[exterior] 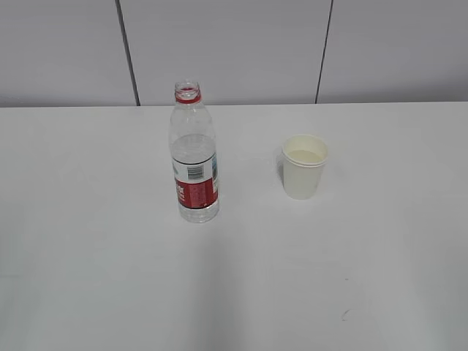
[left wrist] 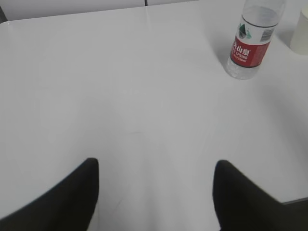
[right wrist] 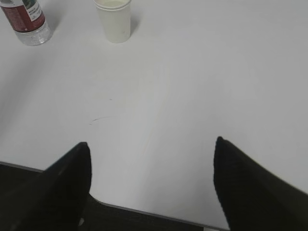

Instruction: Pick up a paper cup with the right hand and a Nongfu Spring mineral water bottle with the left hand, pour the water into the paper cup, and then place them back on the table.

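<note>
Nearest the lens in each wrist view, two black fingers are seen spread wide with nothing between them: the left hand point(left wrist: 156, 192) and the right hand point(right wrist: 151, 185) are both held open and empty above the near edge of the table point(exterior: 88, 278), well short of anything to be grasped. Neither arm is caught by the exterior view. The bottle point(exterior: 194, 153) is taken as the landmark: it is stood upright and capless near the middle of the table, its red and white label wrapped round the lower half, and water point(exterior: 194, 150) is visible inside to about the top of that label. The paper cup point(exterior: 304, 167) is set upright to the right of the bottle, apart from it and not touching, with its mouth facing up; whether the pale surface inside is liquid or only the cream lining cannot be told. Bottle on the left and cup on the right appear to be laid out so that each can be reached by its own arm without crossing. No lifting is under way, and both things are judged to be resting freely on the table.
</note>
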`<state>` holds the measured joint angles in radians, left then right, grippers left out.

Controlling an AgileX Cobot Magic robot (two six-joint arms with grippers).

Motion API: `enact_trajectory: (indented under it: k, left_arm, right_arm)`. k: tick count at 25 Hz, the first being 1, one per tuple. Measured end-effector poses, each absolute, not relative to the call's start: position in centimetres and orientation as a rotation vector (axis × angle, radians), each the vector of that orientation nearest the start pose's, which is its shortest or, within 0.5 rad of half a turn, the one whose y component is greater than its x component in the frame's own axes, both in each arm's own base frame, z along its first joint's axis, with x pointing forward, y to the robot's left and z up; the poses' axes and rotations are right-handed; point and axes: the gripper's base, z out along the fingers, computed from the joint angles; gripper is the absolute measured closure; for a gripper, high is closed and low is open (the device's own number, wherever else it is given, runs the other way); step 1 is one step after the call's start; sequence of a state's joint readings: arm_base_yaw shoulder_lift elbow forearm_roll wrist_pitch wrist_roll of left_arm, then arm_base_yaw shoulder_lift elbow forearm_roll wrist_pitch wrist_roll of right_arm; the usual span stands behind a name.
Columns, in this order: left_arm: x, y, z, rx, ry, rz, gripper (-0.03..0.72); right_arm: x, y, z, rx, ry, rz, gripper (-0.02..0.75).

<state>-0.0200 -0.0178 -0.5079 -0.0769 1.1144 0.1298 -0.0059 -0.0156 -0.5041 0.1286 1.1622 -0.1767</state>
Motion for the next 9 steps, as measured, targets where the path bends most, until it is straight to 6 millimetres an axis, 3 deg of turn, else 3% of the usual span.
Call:
enact_trajectory:
  k: [9]
  left_arm:
    - [-1.11,-0.61,27.52,0.162,2.064,-0.025,0.228]
  right_arm:
    - [-1.26,1.08,27.08,-0.196,2.110,0.047,0.148]
